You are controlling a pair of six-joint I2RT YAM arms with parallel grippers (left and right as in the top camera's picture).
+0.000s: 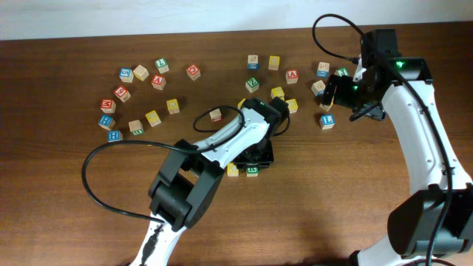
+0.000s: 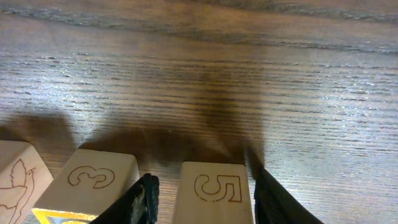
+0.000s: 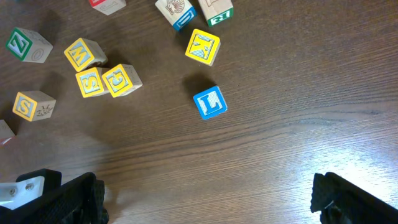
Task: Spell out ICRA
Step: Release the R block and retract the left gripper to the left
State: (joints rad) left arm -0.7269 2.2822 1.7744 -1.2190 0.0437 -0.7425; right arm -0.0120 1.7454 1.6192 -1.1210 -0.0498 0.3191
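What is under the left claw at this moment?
A block engraved 5 sits between the fingers of the left claw, no longer clamped, with a block engraved 3 just outside one finger. Overhead, the gripper only partly covers that spot.

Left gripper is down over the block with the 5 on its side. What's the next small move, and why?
Probably lift the left gripper straight up. The 5 block sits flat on the table in line with the 3 block, and a gap shows beside the finger between them, so it looks released. Any sideways move would likely nudge either block.
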